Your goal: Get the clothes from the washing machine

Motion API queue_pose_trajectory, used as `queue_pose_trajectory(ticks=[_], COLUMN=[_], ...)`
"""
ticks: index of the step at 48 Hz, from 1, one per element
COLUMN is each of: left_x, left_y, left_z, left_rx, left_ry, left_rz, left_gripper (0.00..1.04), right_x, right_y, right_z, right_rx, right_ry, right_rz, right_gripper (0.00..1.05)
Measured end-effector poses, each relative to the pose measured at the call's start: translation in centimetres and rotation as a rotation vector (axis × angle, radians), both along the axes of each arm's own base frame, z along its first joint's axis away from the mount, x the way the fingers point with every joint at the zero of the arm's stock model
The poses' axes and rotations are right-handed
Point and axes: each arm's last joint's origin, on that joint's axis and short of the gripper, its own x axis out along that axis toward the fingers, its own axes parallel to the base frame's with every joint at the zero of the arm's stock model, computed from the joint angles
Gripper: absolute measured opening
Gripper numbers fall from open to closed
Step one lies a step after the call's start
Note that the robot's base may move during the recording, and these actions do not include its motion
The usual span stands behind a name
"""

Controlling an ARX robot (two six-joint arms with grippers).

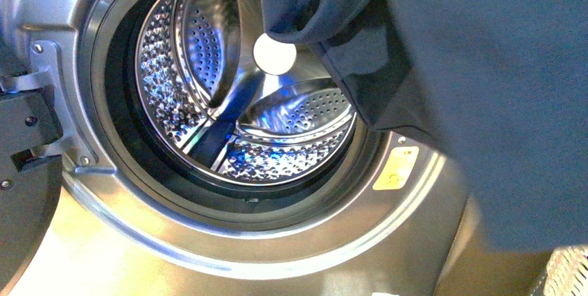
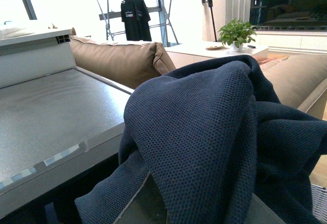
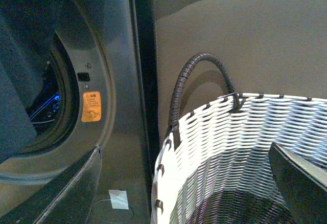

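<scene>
A long dark navy garment of textured matte cloth (image 1: 485,88) hung outside the silver-grey front-loading washing machine (image 1: 229,240), across the upper right of its round porthole in the front view. The perforated steel drum (image 1: 201,67) behind it held no other cloth that could be seen.

In the left wrist view the garment lay bunched right over the left claw and covered it. How far that claw was open, or whether it gripped the cloth, could not be told. Beside the claw ran the machine's flat grey top (image 2: 46,111). Beyond the claw stood a tan cushioned sofa (image 2: 117,60), a metal drying rack (image 2: 135,9) and a green potted plant (image 2: 236,32).

Both dark fingers (image 3: 299,183) of the right claw showed, spread wide apart, so it was open. Directly under that claw sat a woven white basket (image 3: 240,132) with a dark looped handle (image 3: 189,75). To one side of the claw were the machine's front and its small yellow sticker (image 3: 91,106).
</scene>
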Motion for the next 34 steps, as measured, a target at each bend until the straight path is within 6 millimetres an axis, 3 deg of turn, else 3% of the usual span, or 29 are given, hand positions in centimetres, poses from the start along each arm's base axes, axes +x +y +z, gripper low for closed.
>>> queue_pose_trajectory(ticks=[22, 29, 34], left_x=[0.0, 0.0, 0.1], left_y=[0.0, 0.0, 0.0], left_z=[0.0, 0.0, 0.0], left_rx=[0.000, 0.000, 0.001], left_ry=[0.001, 0.001, 0.001], left_rz=[0.001, 0.000, 0.000], left_gripper=[0.11, 0.11, 0.11], right_x=[0.0, 0.5, 1.0], right_y=[0.0, -0.5, -1.1], right_z=[0.0, 0.8, 3.2], right_rx=[0.004, 0.180, 0.252], right_ry=[0.000, 0.024, 0.021], right_rz=[0.014, 0.338, 0.513], right_gripper=[0.97, 0.97, 0.97])
